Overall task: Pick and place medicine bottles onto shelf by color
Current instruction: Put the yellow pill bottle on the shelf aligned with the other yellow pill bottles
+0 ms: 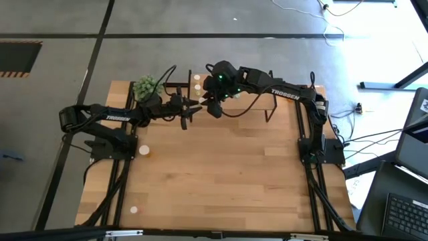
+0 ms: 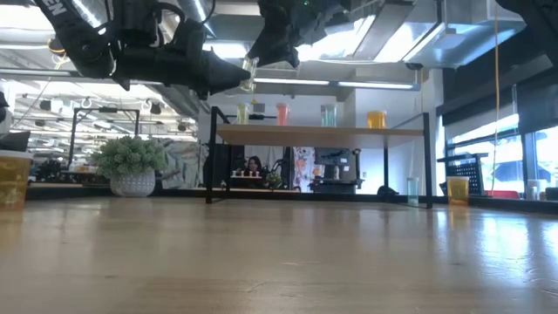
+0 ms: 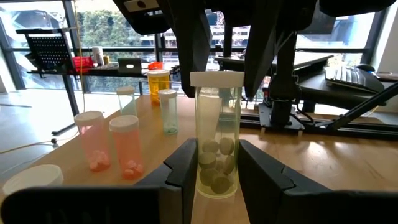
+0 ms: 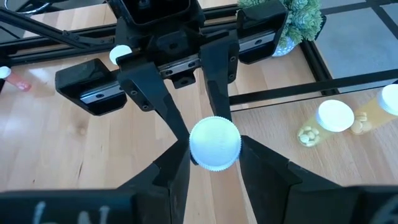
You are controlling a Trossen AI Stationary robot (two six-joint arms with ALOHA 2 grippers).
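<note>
Left end effector (image 3: pixel 217 171) clamped on clear yellowish bottle (image 3: pixel 217 134), upright, above desk (image 1: pixel 221 174). Right end effector (image 4: pixel 214 162) straddling its white cap (image 4: pixel 214 144), fingers barely apart. Shelf (image 2: pixel 323 133) just beyond; contact unclear.

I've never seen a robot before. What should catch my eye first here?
Two claws meet in mid-air over the table's far side, both on one clear bottle of yellowish pills: the left claw grips its body, the right claw closes at its white cap. Behind them, the shelf carries coloured bottles.

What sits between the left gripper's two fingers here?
A clear yellowish bottle with a white cap, upright between the left gripper fingers; left wrist view shows it.
</note>
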